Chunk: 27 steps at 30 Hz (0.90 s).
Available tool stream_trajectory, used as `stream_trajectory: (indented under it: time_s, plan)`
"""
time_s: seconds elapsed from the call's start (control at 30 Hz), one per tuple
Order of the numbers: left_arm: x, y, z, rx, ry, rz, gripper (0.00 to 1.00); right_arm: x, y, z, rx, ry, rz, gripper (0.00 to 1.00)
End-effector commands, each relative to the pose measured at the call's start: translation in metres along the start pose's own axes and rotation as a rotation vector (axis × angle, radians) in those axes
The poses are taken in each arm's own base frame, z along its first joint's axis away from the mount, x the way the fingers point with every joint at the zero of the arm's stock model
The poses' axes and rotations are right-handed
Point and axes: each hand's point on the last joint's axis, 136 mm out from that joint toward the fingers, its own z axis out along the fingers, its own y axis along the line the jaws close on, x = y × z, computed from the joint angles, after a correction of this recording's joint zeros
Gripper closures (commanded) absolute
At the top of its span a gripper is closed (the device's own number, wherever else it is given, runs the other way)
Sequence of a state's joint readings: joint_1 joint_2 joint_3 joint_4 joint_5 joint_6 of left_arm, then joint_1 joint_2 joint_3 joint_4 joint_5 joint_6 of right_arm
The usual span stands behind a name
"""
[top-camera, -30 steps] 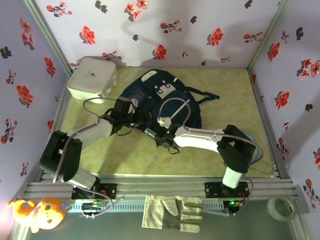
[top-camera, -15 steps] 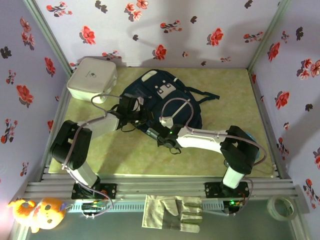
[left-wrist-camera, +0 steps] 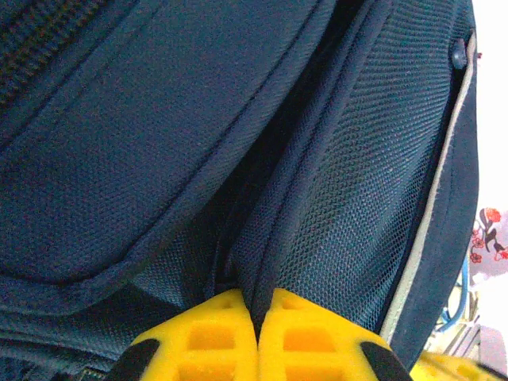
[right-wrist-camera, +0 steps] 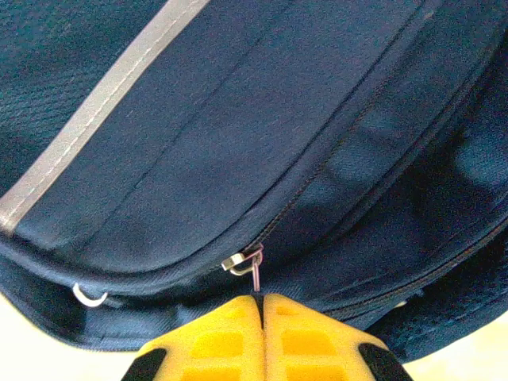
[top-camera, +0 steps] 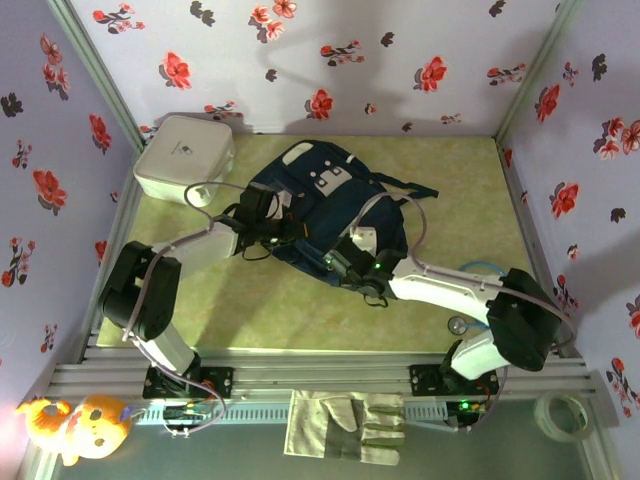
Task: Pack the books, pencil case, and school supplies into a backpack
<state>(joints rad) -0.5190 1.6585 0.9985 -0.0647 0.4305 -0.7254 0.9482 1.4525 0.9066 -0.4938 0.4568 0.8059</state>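
Backpack (top-camera: pixel 325 195) lies flat on the table (top-camera: pixel 470 200), back of centre, its grey patches uppermost. Left claw (left-wrist-camera: pixel 258 325) is fully closed, its yellow fingers pressed together on a raised fold of navy mesh fabric along a seam of the backpack; the fold runs up from between the tips. From above, the left claw (top-camera: pixel 270 218) is at the backpack's left side, with the forearm reaching in from the left. Right claw (right-wrist-camera: pixel 262 325) is also fully closed, pinching the thin metal zip pull (right-wrist-camera: pixel 255 274), which stands straight out of the slider at the end of a zip line; a pale stripe (right-wrist-camera: pixel 95 103) crosses the panel above it. From above, the right claw (top-camera: pixel 340 260) sits at the backpack's near edge, right of centre. A white box (top-camera: pixel 183 157) stands in the back-left corner, near the backpack but apart from it. A glove (top-camera: pixel 350 425) and a tape roll (top-camera: pixel 562 413) lie on the front rail, off the table.
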Motion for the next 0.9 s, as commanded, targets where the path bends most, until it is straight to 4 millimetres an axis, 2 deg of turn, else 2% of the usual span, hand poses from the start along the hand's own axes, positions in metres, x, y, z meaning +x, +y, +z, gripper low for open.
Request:
stream_trajectory:
  time_s: [0.0, 0.07, 0.27, 0.37, 0.7, 0.77, 0.87]
  plan:
    - [-0.017, 0.003, -0.018, -0.04, -0.045, 0.059, 1.0, 0.0, -0.04, 0.005, 0.123, 0.01, -0.075, 0.99]
    - [-0.016, 0.004, -0.019, -0.046, -0.037, 0.074, 1.0, -0.002, -0.033, 0.01, 0.069, 0.027, -0.109, 0.96]
    - [-0.013, 0.003, -0.019, -0.046, -0.015, 0.08, 1.0, 0.003, 0.002, 0.016, -0.114, 0.067, -0.258, 0.79]
    - [-0.013, 0.002, -0.018, -0.041, -0.013, 0.08, 1.0, 0.004, 0.004, 0.021, -0.11, 0.078, -0.273, 0.74]
    - [-0.013, 0.001, -0.02, -0.044, -0.01, 0.083, 1.0, 0.004, 0.004, 0.032, -0.077, 0.092, -0.27, 0.74]
    - [-0.013, 0.001, -0.021, -0.044, -0.011, 0.085, 1.0, 0.003, 0.004, 0.032, -0.075, 0.094, -0.269, 0.78]
    - [-0.015, 0.001, -0.022, -0.048, -0.017, 0.088, 1.0, -0.003, -0.006, 0.031, -0.026, 0.069, -0.262, 0.93]
